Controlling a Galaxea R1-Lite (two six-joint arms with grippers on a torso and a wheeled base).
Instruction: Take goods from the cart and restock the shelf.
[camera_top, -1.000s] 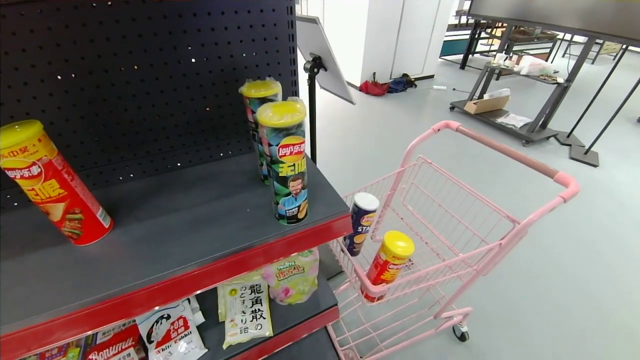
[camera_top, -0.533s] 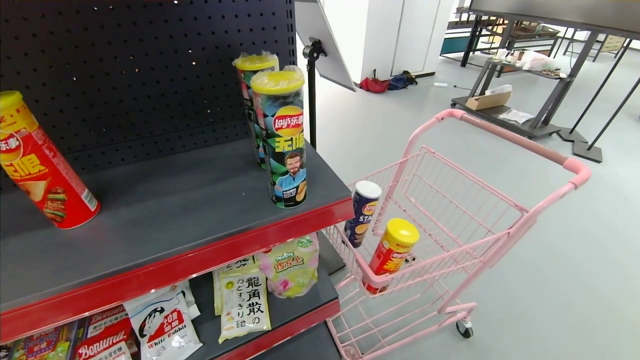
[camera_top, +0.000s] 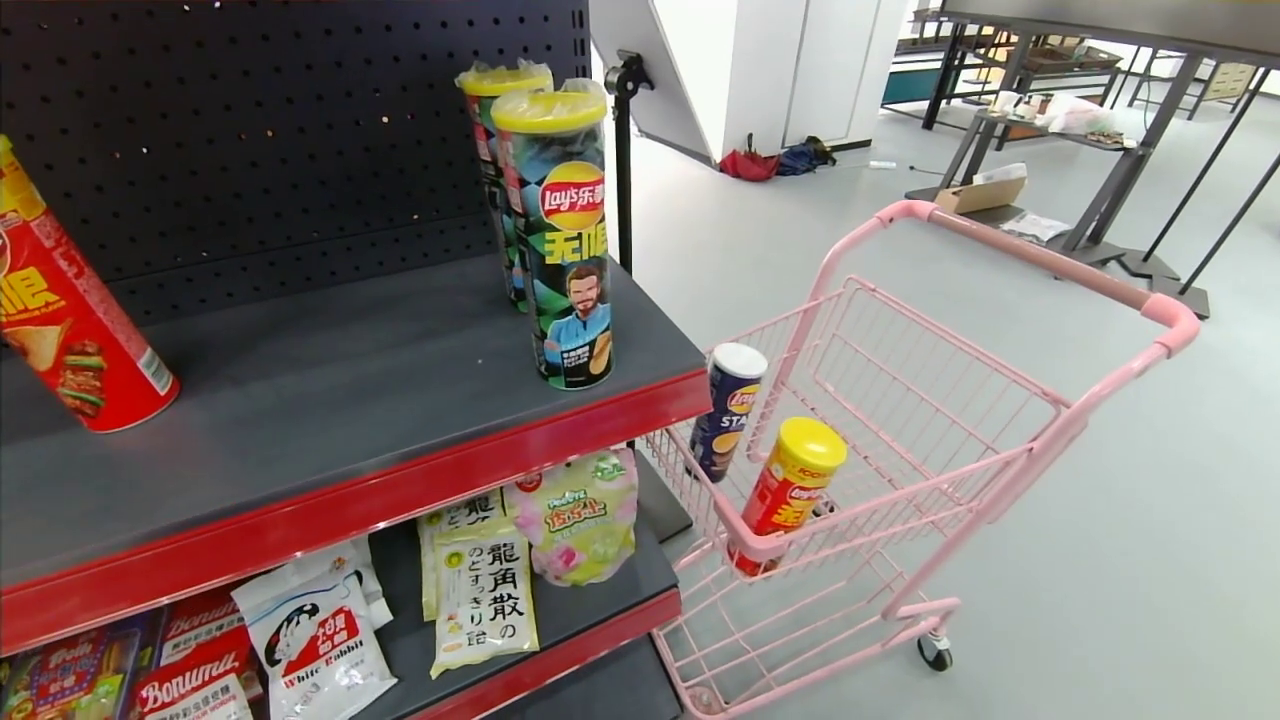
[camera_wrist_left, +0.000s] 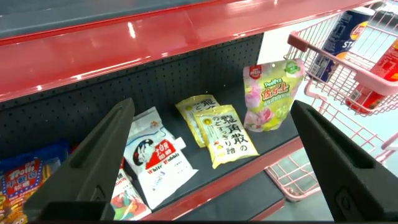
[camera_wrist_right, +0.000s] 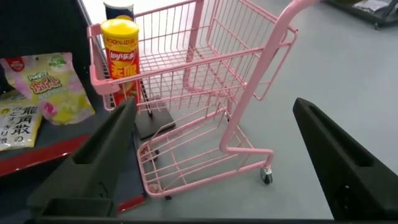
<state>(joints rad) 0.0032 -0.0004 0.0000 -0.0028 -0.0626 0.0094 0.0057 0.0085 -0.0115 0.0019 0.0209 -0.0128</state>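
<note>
Currently, left end effector (camera_wrist_left: 212, 111): spread wide, empty, facing the snack bags (camera_wrist_left: 227, 134).
Right end effector (camera_wrist_right: 214, 107): spread wide, empty, facing the pink cart (camera_wrist_right: 264, 78).

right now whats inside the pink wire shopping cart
In the upper basket of the pink wire shopping cart stand two snack cans: a dark blue can with a white lid and a red can with a yellow lid. The front rim covers the red can's base.

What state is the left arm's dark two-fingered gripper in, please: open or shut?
Open: on the dark left gripper, both fingers stand wide apart, gripping nothing.
</note>
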